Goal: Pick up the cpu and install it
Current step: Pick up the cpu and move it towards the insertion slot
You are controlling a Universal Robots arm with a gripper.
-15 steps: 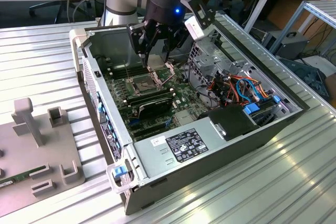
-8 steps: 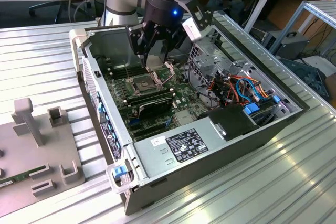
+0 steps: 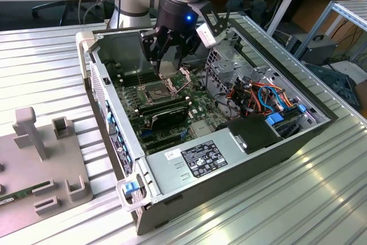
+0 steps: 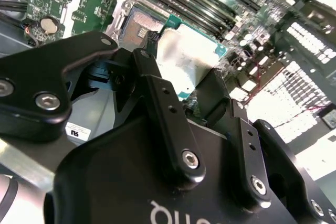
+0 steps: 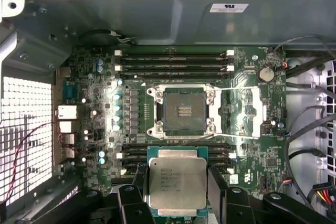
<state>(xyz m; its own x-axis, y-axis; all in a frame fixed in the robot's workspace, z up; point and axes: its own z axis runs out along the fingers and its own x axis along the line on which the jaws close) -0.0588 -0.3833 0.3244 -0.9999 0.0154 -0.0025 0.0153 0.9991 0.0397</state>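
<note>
A ribbed metal table (image 3: 46, 55) bears an open computer case (image 3: 229, 167). A grey fixture plate (image 3: 34, 182) lies on it at the exterior view's left.

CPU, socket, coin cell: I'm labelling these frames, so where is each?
cpu (image 5: 177, 182): first wrist view, centre of its metal top.
socket (image 5: 182, 110): first wrist view, middle of its bare contact field.
coin cell (image 5: 266, 74): first wrist view, its round face.
</note>
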